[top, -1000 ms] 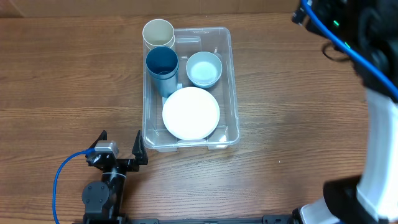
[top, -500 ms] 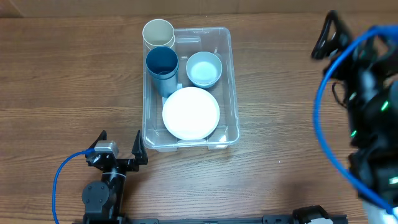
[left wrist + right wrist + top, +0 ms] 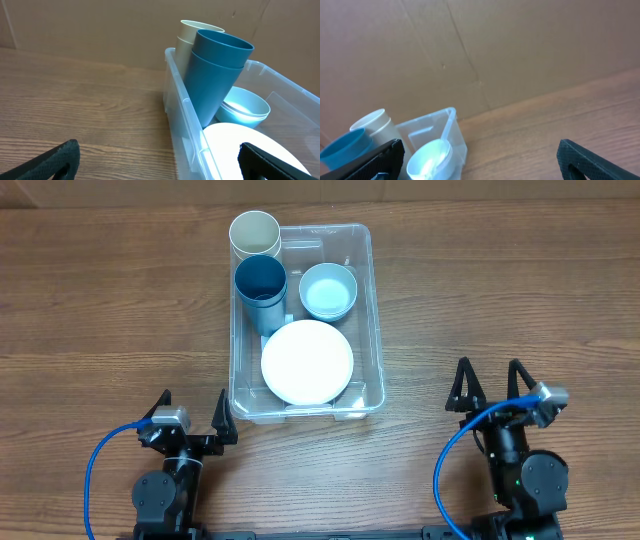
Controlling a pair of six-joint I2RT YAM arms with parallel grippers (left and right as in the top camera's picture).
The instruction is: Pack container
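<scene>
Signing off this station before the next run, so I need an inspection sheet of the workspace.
Surface: wood-grain table.
Job's things: clear container holds cream cup, stacked blue cups, pale blue bowl, white plate.
Clutter: nothing seen.
Grippers: left gripper and right gripper open, empty, apart from the container.
Cables: left blue cable and right blue cable loop beside the arms.
Surroundings: cardboard wall behind the table.

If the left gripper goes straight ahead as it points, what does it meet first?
Probably the container at its near corner, clipped by one finger; the left gripper mostly aims along bare table.
</scene>
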